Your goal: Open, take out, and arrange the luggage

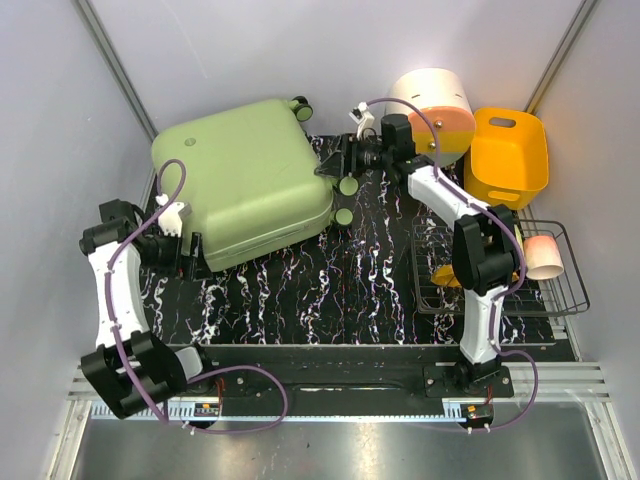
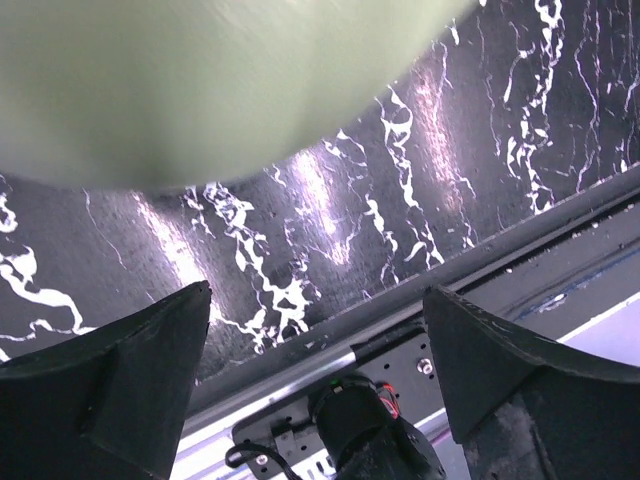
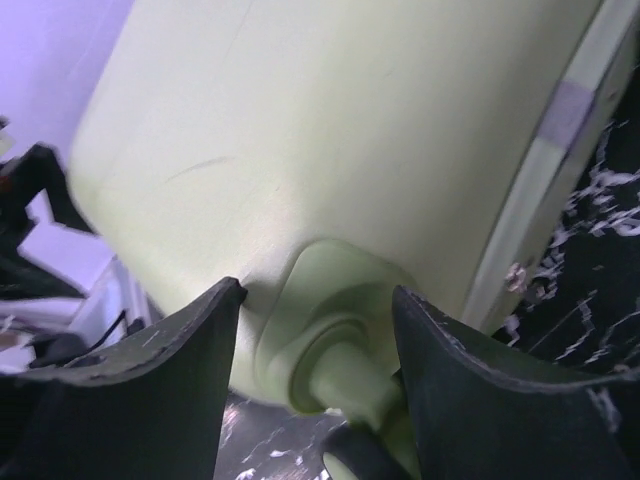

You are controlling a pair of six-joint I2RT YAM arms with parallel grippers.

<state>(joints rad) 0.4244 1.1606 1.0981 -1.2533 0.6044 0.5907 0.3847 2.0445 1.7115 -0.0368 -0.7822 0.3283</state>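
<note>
Marbled tabletop [image 1: 330, 290]; left claw [image 2: 317, 292] agape, empty; right claw [image 3: 318, 290] astride luggage [image 1: 245, 170] wheel [image 3: 345, 385], grip unclear.

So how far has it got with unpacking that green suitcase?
Nothing looks done yet: the suitcase lies flat on the mat, closed. In hand: the right end effector straddles a wheel mount on its right side, grip unclear, and the left end effector sits open by the near edge, holding nothing. Still to do: opening it, taking things out, arranging them.

Robot lab cell: panel walls [image 1: 60, 100], aluminium mounting rail [image 1: 340, 408].
</note>
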